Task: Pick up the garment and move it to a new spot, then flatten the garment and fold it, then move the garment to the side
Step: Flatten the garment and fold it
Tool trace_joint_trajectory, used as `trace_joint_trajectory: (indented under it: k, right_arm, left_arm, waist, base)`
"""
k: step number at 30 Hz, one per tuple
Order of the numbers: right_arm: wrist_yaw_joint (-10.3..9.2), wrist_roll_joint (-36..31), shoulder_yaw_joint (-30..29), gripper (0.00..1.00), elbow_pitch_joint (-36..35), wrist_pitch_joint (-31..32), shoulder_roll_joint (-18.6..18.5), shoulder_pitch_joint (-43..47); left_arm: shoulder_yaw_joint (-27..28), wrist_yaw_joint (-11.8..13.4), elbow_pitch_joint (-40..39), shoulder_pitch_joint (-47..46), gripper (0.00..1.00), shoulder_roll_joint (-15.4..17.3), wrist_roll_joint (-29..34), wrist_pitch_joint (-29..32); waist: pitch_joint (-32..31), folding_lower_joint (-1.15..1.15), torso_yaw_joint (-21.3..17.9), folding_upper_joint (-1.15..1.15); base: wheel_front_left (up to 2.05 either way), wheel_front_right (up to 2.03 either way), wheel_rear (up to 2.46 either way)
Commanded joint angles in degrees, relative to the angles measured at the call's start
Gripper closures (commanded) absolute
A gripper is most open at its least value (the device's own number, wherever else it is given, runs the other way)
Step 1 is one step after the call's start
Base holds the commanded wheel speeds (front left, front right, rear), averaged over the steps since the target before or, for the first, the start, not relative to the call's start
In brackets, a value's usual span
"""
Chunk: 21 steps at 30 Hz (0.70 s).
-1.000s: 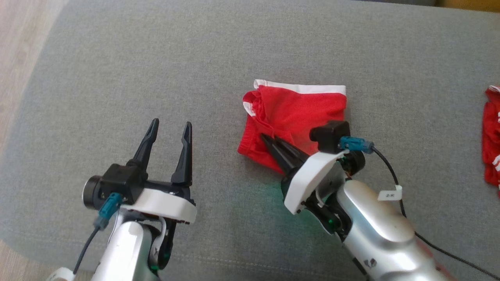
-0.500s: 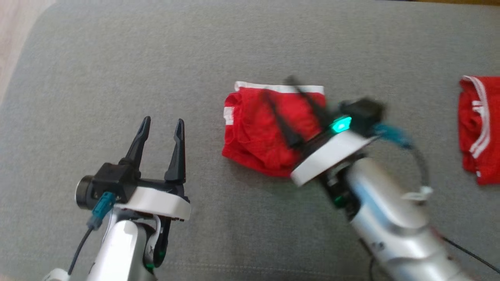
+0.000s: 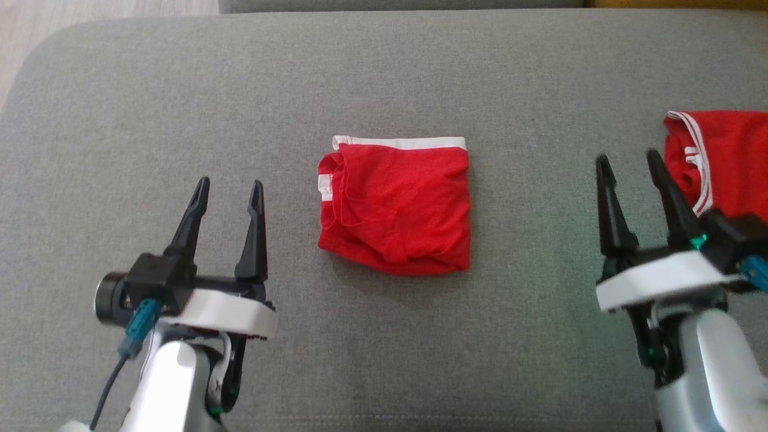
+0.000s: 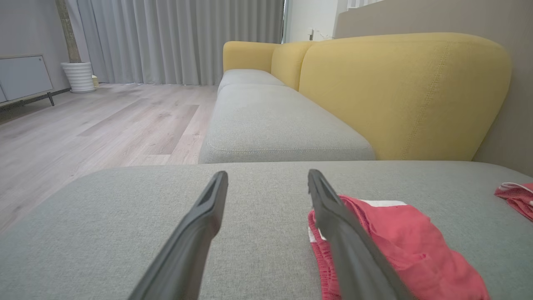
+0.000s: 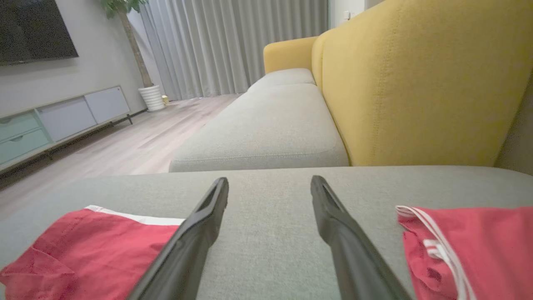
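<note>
Head view. The folded garment (image 3: 396, 207) lies about mid-cushion on the grey cushion (image 3: 420, 72), white band toward the far edge, left side a bit bunched. Your left gripper (image 3: 230, 182) hovers to its left, near the cushion's front edge, fingers parted a moderate gap, holding nothing. Your right gripper (image 3: 627, 157) sits well to the garment's right, fingers parted about the same, also empty. A second red garment (image 3: 720, 156) lies just beyond the right gripper, toward the cushion's right side.

Left wrist view. Both fingers stand apart with bare cushion between them. The folded garment is to the right of the right-hand finger, which covers part of its near edge; contact cannot be told. A yellow backrest (image 4: 399, 91) rises past the far edge.

Right wrist view. Open fingers over bare cushion: the folded garment to the left, the second red one to the right, neither touched.

Judgement. The fold looks done; the move to the side seems to be what remains.
- Pinch only the top layer and the fold opens on the lift.
- Drag it over the cushion and the weave rucks the layers.
- The right gripper is nearer the wrong red piece; don't grab that.
- Set it down short of the other garment, or they overlap.
</note>
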Motion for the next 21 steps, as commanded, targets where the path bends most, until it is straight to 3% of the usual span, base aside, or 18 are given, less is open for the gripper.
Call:
trace_joint_trajectory:
  k: [1, 21]
  right_arm:
    - [-0.05, -1.1, 0.5, 0.00, -3.4, 0.9, 0.4, 0.8]
    - [-0.05, -2.7, -2.3, 0.00, -9.2, 4.3, 1.4, 6.4]
  left_arm:
    - [2.3, 0.2, -2.1, -0.2, 0.00, 1.1, 0.6, -0.7]
    - [1.6, -0.2, -1.6, 0.4, 0.00, 1.2, 1.0, -0.7]
  waist:
    - [-0.2, 0.00, -0.1, 0.00]
    - [-0.7, 0.00, 0.7, 0.00]
  base:
    - [0.00, 0.00, 0.00]
    - [0.00, 0.00, 0.00]
